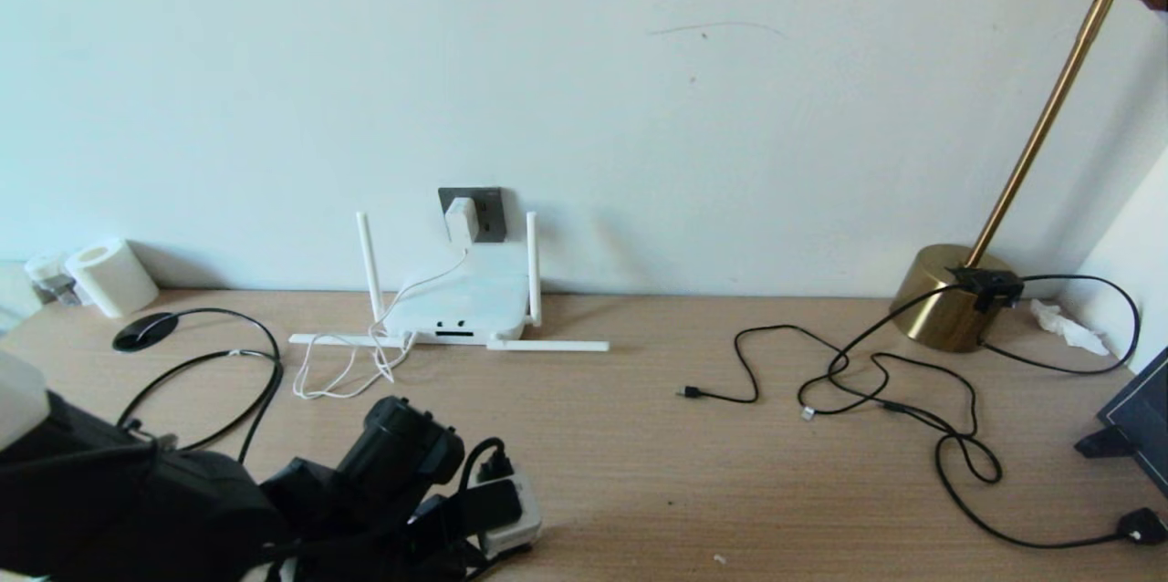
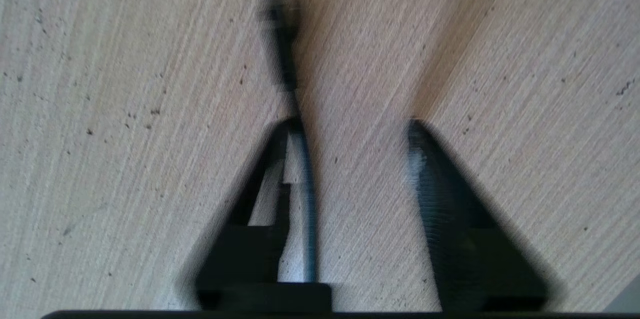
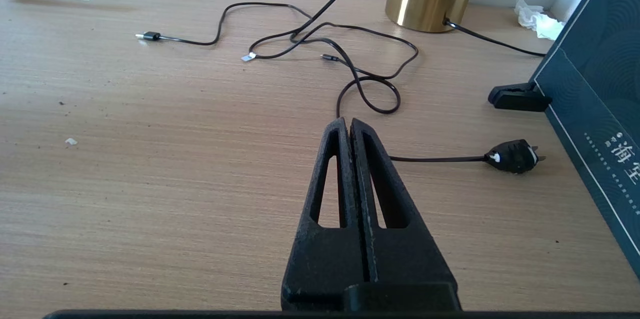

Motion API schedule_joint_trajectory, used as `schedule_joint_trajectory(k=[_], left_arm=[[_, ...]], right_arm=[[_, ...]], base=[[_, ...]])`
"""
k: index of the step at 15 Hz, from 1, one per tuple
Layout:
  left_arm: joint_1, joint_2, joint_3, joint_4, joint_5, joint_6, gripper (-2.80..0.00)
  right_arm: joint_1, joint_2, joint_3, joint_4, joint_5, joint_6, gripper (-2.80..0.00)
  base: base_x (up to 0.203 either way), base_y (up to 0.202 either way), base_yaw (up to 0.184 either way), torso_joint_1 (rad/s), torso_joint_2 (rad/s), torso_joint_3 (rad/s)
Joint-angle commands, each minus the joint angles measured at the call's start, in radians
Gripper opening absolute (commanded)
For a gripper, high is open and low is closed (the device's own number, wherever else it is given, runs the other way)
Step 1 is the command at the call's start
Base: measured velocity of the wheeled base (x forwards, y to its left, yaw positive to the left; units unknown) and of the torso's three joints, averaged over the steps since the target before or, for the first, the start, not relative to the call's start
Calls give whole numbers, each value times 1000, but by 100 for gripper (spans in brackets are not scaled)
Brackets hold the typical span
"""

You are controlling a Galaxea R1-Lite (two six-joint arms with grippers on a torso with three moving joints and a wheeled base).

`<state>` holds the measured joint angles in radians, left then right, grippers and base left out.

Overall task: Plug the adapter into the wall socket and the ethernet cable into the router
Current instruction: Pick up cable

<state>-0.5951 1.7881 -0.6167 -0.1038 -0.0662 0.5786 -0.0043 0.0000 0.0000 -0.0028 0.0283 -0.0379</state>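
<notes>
The left claw (image 2: 350, 129) is partly open above the table (image 2: 100, 109), one finger (image 2: 280, 159) just beside a black cable (image 2: 282, 44); the adapter (image 1: 461, 217) is sitting in the wall socket (image 1: 488, 210) well beyond, above the router (image 1: 465, 304). The right claw (image 3: 349, 126) is resting closed, empty

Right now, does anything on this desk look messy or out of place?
Yes. Two of the router's four antennas lie flat on the desk while two stand upright. Thin black cords sprawl in tangled loops near the brass lamp base, one ending in a loose wall plug. A crumpled tissue sits behind them.
</notes>
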Motion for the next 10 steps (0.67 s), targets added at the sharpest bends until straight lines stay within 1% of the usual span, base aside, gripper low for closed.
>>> schedule_joint_trajectory(k=[1, 7, 10], left_arm=[[0, 2, 6, 0, 0, 3, -280], [-2, -27, 7, -2, 0, 3, -280], [-2, -164, 1, 4, -2, 4, -280]], right_arm=[[0, 2, 0, 0, 1, 0, -280], [0, 2, 0, 0, 1, 0, -280], [0, 2, 0, 0, 1, 0, -280]], base=[[0, 0, 0, 0, 0, 0], [0, 0, 0, 0, 0, 0], [0, 0, 0, 0, 0, 0]])
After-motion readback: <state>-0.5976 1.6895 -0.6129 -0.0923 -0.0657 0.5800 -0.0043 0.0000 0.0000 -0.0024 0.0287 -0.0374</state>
